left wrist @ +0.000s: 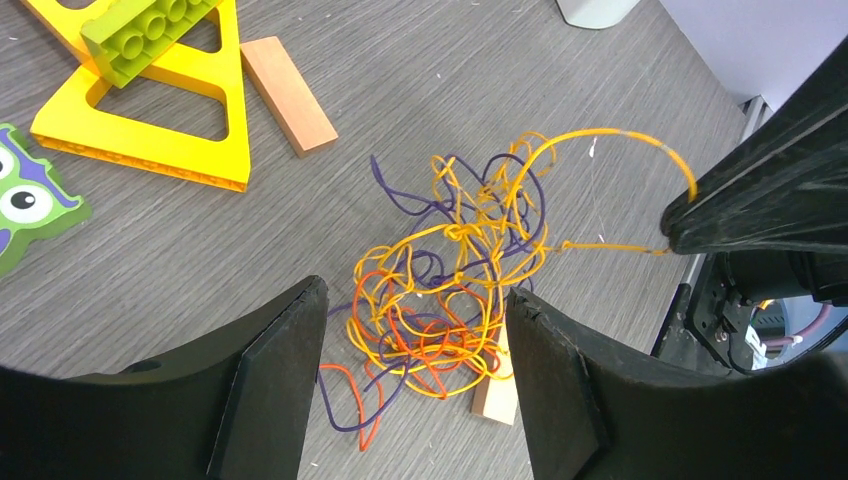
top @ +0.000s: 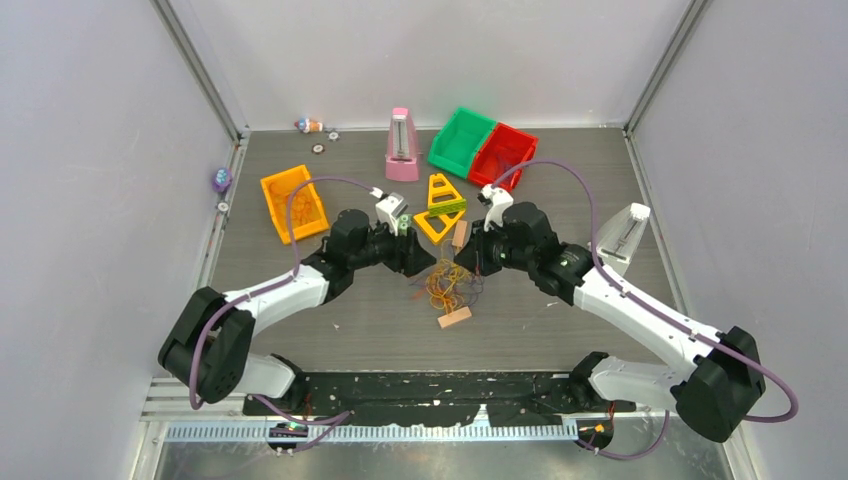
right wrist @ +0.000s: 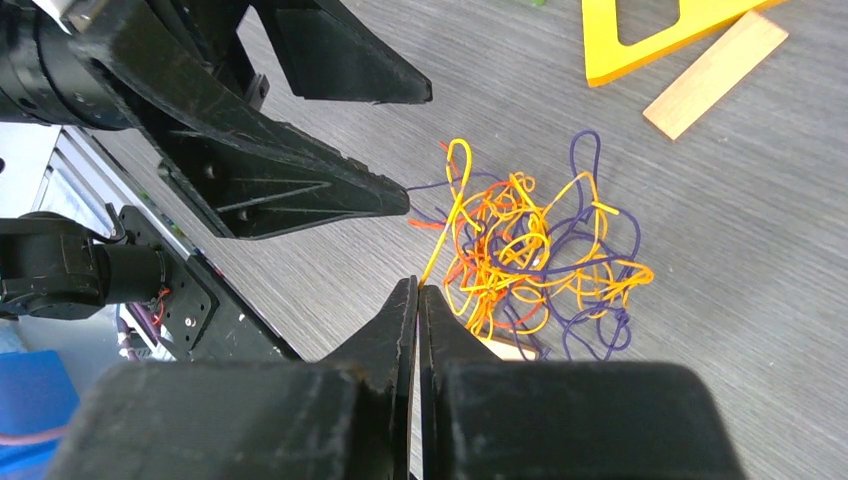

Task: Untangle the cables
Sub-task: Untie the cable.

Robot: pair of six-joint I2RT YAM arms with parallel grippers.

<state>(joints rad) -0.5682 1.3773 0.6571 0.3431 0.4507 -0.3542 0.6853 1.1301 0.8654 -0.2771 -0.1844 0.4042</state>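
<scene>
- As seen from above, the cables (top: 447, 285) lie tangled on the tabletop (top: 380, 330) between the arms.
- Left wrist: left gripper (left wrist: 415, 298) hovers over them, jaws apart.
- Right wrist: right gripper (right wrist: 417, 292), jaws pinching a yellow strand (right wrist: 452, 205); next, likely a release.

You get bright, even light; shadows on the counter (top: 380, 335) are soft and faint; wrist views are sharp mid-frame.

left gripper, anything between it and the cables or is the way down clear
Nothing visible blocks it: the left gripper hangs open over the cables, jaws either side. A wooden block lies at the tangle's edge by one jaw; the right gripper is shut on a yellow strand.
</scene>
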